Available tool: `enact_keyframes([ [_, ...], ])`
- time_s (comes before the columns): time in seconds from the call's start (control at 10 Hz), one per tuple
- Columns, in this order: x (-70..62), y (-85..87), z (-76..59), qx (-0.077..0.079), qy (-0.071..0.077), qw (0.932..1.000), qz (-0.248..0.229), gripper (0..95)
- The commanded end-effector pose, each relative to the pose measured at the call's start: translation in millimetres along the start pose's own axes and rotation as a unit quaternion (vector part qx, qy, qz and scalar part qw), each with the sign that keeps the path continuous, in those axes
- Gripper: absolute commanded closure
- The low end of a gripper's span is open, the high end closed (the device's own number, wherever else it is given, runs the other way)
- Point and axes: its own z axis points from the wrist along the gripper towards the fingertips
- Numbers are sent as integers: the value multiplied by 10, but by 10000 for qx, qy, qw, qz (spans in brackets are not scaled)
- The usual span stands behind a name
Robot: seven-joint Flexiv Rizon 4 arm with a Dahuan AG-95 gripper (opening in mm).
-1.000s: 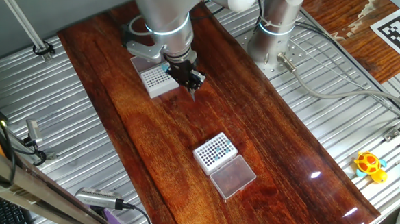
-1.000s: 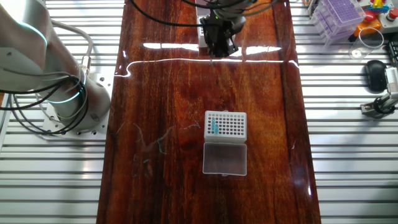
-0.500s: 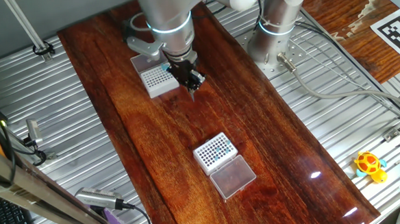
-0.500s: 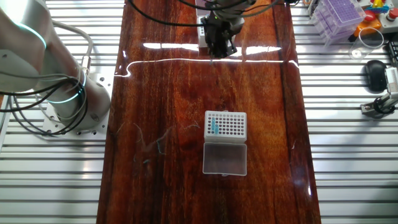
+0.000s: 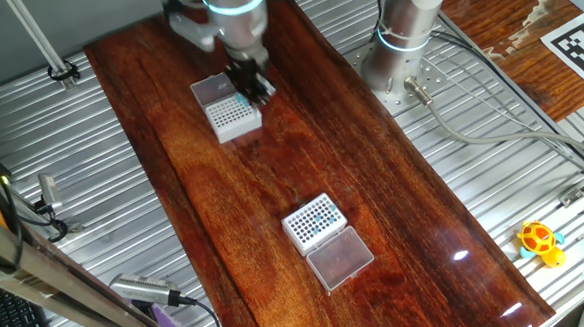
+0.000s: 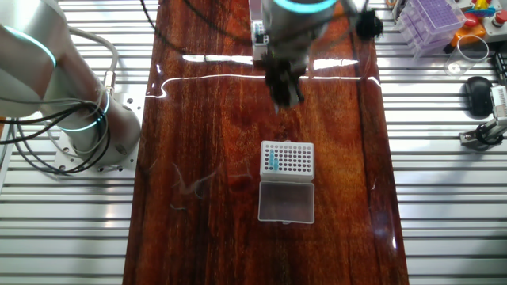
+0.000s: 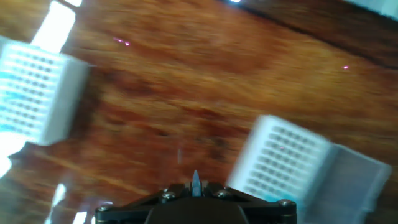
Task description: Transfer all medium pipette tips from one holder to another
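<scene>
My gripper (image 5: 252, 86) hangs above the table beside the far white holder (image 5: 231, 116), whose grid looks mostly bare. It is shut on one medium pipette tip (image 7: 196, 181), a slim teal cone sticking out between the fingers; the hand view is blurred. The near white holder (image 5: 315, 220) carries several teal tips (image 6: 272, 162) along one side. In the other fixed view the gripper (image 6: 283, 87) is over bare wood above that holder (image 6: 287, 158). In the hand view one holder (image 7: 37, 93) lies at the left and another (image 7: 280, 158) at the right.
Each holder has a clear lid lying open beside it (image 5: 340, 258) (image 5: 212, 88). The arm's base (image 5: 402, 63) stands on the metal slats right of the wooden board. A rack of purple tips (image 6: 432, 20) and a yellow toy (image 5: 539, 241) lie off the board.
The gripper has moved level and swung, still holding the tip: toward the far holder in one fixed view, lower in the frame in the other. The holders have not moved.
</scene>
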Motion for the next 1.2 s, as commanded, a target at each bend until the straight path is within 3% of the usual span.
enact_keyframes([
  [0.1,143,-503,-26,-156,117,9937,-1100,950],
  [0.3,163,-547,17,-133,113,9937,-1104,950],
  [0.6,161,-546,16,-231,109,9959,-871,950],
  [0.8,161,-546,16,-177,121,9978,-624,950],
  [1.2,157,-556,72,-130,84,9979,-634,950],
])
